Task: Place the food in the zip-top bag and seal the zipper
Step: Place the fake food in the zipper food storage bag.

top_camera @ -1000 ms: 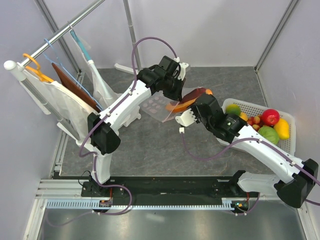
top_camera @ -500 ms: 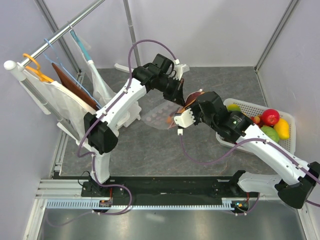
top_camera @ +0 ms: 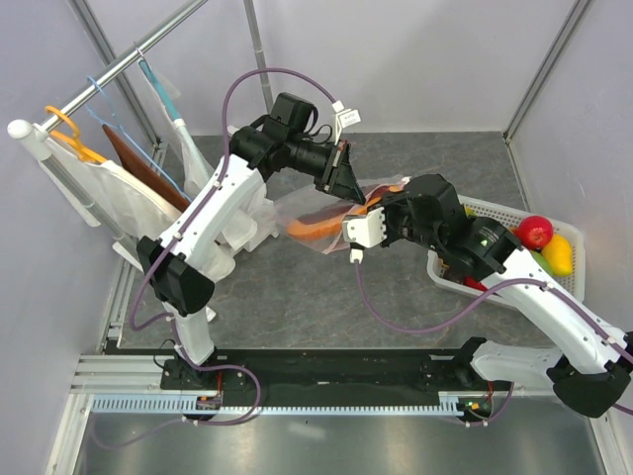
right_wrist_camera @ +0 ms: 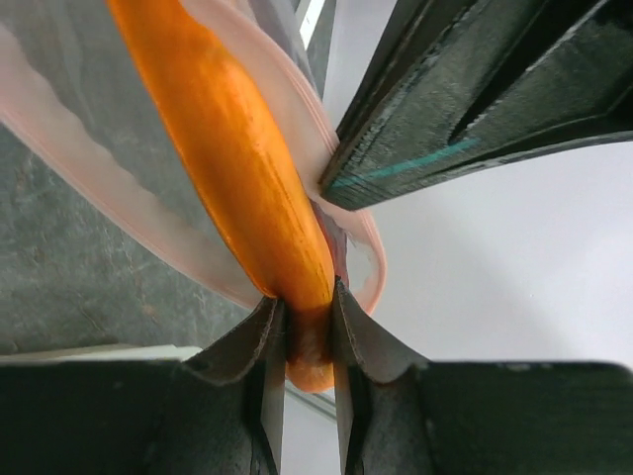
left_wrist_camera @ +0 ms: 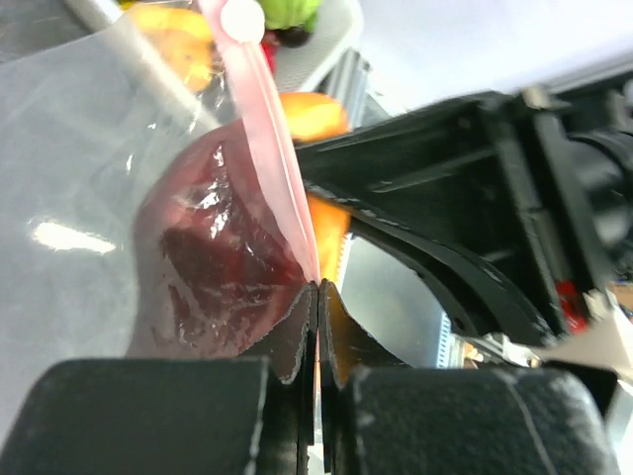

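Scene: two robot arms are seen from above, their grippers brought together just left of a white slatted basket (top_camera: pixel 445 277).

Zip-top bag (left_wrist_camera: pixel 79 178): clear plastic, held up just left of the basket between the two grippers.

Zipper (left_wrist_camera: pixel 269 148): a pink-red strip along the bag's mouth. A small white slider tab (left_wrist_camera: pixel 242 17) is seen at the end of the strip away from the left jaws.

Left gripper (left_wrist_camera: pixel 318 297): clenched on the pink-red strip, the jaws pressed together with only the strip between them.

Right gripper (right_wrist_camera: pixel 309 332): clamped on one end of the long orange piece (right_wrist_camera: pixel 237 168), on the side nearer the basket.

Long orange piece: passed through the bag's mouth, with the pink edge seen on either side of it. The rest of it points away from the basket.

Dark red piece (left_wrist_camera: pixel 213 257): seen through the plastic, inside the bag, just beside the strip.

Food in the basket: a red apple (top_camera: pixel 534 231) and a yellow lemon (top_camera: pixel 559 254) are seen at the basket's right end. Other pieces are partly hidden by the right arm.

Clothes rail (top_camera: pixel 119 64): well to the left of the basket, hung with white cloth (top_camera: pixel 129 203).
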`<state>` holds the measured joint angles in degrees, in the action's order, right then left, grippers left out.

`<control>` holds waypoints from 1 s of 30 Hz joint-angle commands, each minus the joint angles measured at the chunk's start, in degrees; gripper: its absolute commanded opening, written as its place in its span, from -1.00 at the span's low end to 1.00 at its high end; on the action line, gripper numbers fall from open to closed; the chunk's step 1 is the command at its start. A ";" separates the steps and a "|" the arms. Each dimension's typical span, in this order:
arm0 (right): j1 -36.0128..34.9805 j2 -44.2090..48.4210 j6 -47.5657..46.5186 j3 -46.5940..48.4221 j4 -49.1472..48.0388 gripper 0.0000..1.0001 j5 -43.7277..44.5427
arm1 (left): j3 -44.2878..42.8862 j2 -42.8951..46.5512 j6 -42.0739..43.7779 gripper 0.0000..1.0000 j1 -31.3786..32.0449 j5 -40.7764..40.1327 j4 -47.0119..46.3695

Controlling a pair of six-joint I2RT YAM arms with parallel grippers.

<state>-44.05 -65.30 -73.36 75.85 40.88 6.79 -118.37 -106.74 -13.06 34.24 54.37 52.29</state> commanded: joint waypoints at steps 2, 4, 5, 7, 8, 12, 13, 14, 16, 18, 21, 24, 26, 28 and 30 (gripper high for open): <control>-0.33 1.66 1.91 0.17 -3.62 -0.72 -4.50 | 2.52 4.08 -2.32 -0.96 0.48 7.24 -2.46; -0.33 1.75 1.56 0.78 -3.53 0.06 -4.33 | 3.14 4.34 -2.23 -0.96 0.39 10.03 -2.81; -0.25 1.93 1.64 1.13 -3.62 0.34 -4.24 | 3.66 4.52 -2.32 -0.96 0.39 11.10 -3.16; -0.33 2.19 2.52 2.53 -3.62 0.64 -3.89 | 4.19 4.78 -2.67 -0.96 0.39 13.90 -3.60; -0.33 2.63 2.87 3.15 -3.70 0.70 -3.63 | 4.89 4.87 -2.85 -0.96 0.30 14.27 -4.12; -0.25 4.74 4.72 5.26 -1.34 0.77 -3.97 | 6.48 5.22 -5.30 -0.96 -0.92 16.20 -6.15; -0.33 5.26 5.59 5.53 -1.07 0.80 -4.15 | 6.66 5.14 -5.74 -0.96 -1.36 16.64 -6.59; -0.33 6.49 5.95 5.53 -0.63 0.81 -4.24 | 6.74 4.96 -5.92 -0.96 -2.06 16.73 -6.94; -0.25 7.81 7.52 5.01 -0.28 0.83 -4.06 | 7.09 4.79 -5.84 -0.96 -2.51 16.91 -7.03; -0.33 8.96 12.43 4.74 -0.36 0.82 -2.84 | 7.53 4.79 -5.92 -0.96 -2.77 17.00 -7.12; -0.33 9.13 21.84 4.57 0.86 0.80 0.41 | 8.50 4.79 -6.01 -0.96 -2.77 16.56 -7.47; -0.33 9.84 27.38 3.34 1.65 0.79 2.09 | 8.85 4.61 -5.92 -0.96 -2.86 14.02 -7.56; -0.33 10.89 30.11 2.46 1.92 0.79 2.88 | 8.51 4.78 -5.75 -0.96 -2.95 8.06 -7.21; -0.33 11.42 34.15 2.46 3.67 0.80 3.67 | 8.33 4.70 -5.49 -0.96 -2.77 -0.64 -7.03; -0.33 11.94 38.70 2.37 6.30 0.82 5.77 | 7.46 3.74 -5.66 -0.96 -2.69 -6.87 -7.47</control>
<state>-44.21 -55.02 -46.46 78.48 43.42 8.36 -109.58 -104.07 -17.28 31.44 60.80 46.41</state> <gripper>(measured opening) 0.899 0.025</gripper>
